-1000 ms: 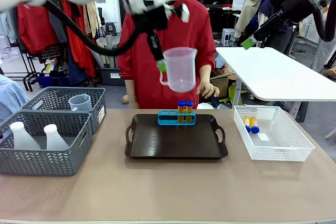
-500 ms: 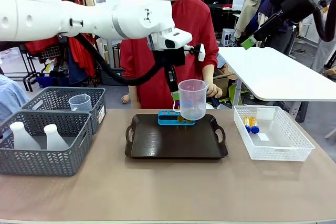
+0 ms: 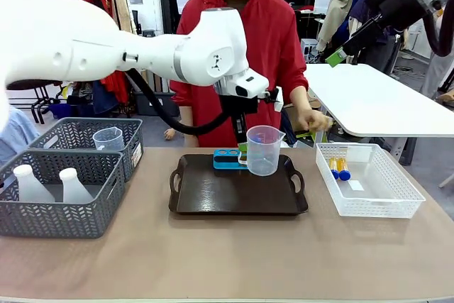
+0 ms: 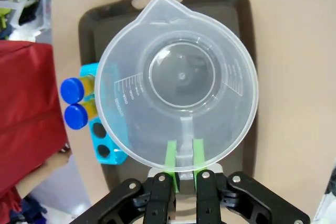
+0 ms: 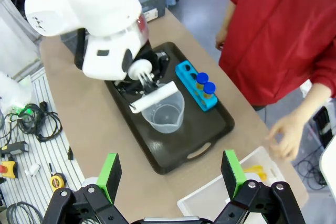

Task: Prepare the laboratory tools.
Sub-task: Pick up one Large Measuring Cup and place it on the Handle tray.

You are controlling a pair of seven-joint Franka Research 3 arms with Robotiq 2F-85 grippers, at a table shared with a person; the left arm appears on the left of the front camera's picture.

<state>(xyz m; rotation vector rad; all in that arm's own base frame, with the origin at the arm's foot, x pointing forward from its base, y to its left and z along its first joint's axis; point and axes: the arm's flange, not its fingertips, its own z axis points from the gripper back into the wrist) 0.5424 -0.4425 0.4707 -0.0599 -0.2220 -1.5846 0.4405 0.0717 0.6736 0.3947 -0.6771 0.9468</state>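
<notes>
Left tool (image 4: 182, 156) is clenched on the handle of the clear measuring beaker (image 4: 176, 90), green pads pinching the handle strip from both sides. That side grip holds the cup upright, mouth to the ceiling and spout pointing away from the wrist, so it can go down flat on its base.

From the front, the measuring beaker (image 3: 263, 150) hangs low over the dark tray (image 3: 213, 196), at about 1 o'clock on the tray's floor. It sits just in front of the blue rack (image 3: 225, 159) at the tray's 12 o'clock edge. Whether the base is touching the tray I cannot tell from here.

Down the left wrist camera, two blue-capped tubes (image 4: 73, 103) stand in the rack beside the beaker's rim, with empty holes next to them. Two more tubes (image 3: 338, 168) lie in the white basket (image 3: 397, 207), off at the tray's 3 o'clock. The person's hand (image 3: 312, 120) hovers beyond the far edge, near that basket.

Over at 9 o'clock, two conical flasks (image 3: 28, 182) wait in the near grey basket (image 3: 57, 211), and a second beaker (image 3: 108, 138) sits in the grey basket behind it.

Right tool (image 5: 170, 174) is released, jaws spread wide, parked high above the tabletop and out of the left arm's way. My read: the beaker is being set beside the rack, so the job looks partway along.
</notes>
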